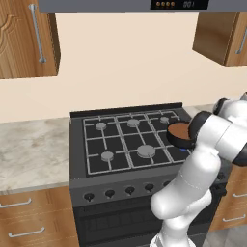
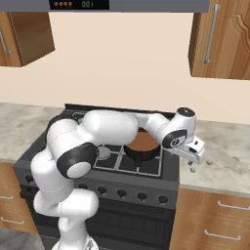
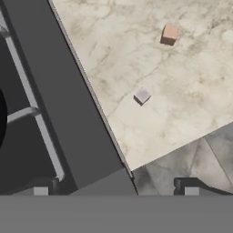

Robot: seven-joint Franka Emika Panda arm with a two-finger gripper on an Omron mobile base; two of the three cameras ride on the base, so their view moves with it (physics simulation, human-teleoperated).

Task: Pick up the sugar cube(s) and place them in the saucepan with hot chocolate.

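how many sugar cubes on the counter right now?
2. A white cube sits on the marble counter close to the stove's edge; a brown cube lies farther from the stove. Both are loose, apart from each other. The arm could be hiding others.

A black gas stove (image 1: 125, 140) with grey burner grates and a row of round black knobs (image 1: 119, 192) along its front sits between two stretches of beige marbled stone counter (image 1: 29, 149). Brown wooden wall cabinets (image 1: 24, 38) with long grey metal handles hang to either side above, flanking a grey range hood (image 1: 144, 5) with small orange lights. Brown wooden drawers (image 2: 215, 219) with grey handles lie below the counter.
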